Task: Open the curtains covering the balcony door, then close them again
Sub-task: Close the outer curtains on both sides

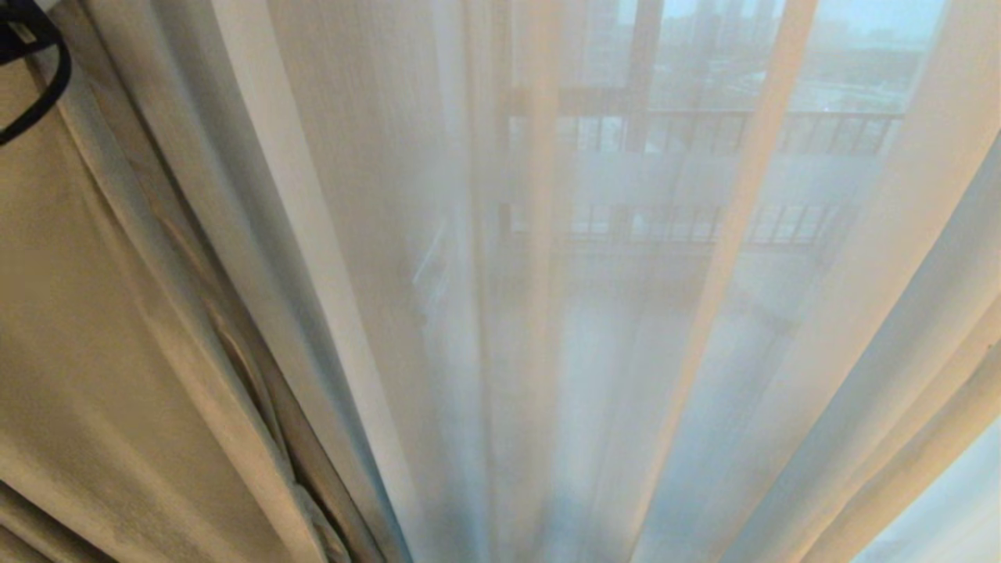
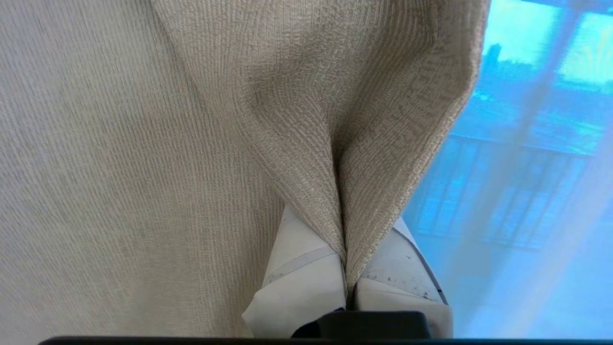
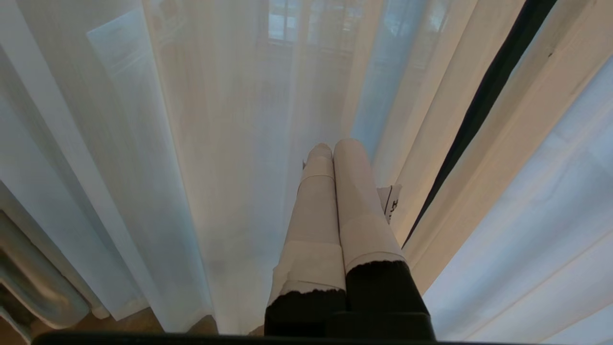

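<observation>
I've got the left gripper [image 2: 346,275] pinched tight on the curtains [image 2: 143,167], their hanging edge, balcony door [image 2: 527,158] just beside it

Daylight glows softly through the sheer fabric [image 1: 547,313], hazing the view beyond; edges stretch.

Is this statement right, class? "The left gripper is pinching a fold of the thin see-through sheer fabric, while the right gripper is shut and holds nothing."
Not quite. The left gripper pinches a fold of the opaque beige curtain, not the sheer fabric, as the left wrist view shows. The right gripper is indeed shut and empty.
</observation>
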Robot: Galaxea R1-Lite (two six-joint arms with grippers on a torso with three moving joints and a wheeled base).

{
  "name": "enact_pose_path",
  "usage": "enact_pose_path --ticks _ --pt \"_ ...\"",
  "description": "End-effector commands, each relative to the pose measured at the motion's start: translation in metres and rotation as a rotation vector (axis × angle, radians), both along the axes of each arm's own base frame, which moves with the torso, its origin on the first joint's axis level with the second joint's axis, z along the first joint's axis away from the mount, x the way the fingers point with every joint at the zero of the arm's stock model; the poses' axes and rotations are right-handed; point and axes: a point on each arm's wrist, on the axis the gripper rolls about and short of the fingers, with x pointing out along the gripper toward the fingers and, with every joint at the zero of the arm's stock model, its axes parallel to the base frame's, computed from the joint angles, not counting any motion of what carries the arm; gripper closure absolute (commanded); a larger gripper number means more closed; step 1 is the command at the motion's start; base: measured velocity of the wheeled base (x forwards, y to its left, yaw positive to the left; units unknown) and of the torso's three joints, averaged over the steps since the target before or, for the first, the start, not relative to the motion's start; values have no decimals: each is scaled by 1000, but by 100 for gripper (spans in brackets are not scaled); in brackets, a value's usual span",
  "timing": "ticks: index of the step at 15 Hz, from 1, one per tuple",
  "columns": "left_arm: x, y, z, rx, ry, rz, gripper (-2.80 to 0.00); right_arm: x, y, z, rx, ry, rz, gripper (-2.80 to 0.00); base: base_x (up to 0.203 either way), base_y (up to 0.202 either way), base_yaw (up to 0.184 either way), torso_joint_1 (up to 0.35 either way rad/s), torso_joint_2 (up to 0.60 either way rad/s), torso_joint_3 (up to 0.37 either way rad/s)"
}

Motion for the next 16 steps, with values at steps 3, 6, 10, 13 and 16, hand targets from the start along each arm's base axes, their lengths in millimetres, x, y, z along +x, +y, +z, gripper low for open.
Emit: enact_pose_path --ticks 3,6,10,13,16 --pt "-1 -18 0 -13 -5 -50 0 0 0 0 -1 1 2 0 0 0 0 0 0 0" --pt "-1 -29 0 -22 -3 -75 0 0 0 0 -1 1 2 0 0 0 0 0 0 0" --pt "-1 -35 0 -22 -3 -100 0 0 0 0 -1 1 2 0 0 0 0 0 0 0" --pt "-1 -39 0 -22 -1 -118 0 0 0 0 -1 1 2 0 0 0 0 0 0 0" --pt "-1 -46 -1 -23 1 -147 0 0 0 0 -1 1 2 0 0 0 0 0 0 0"
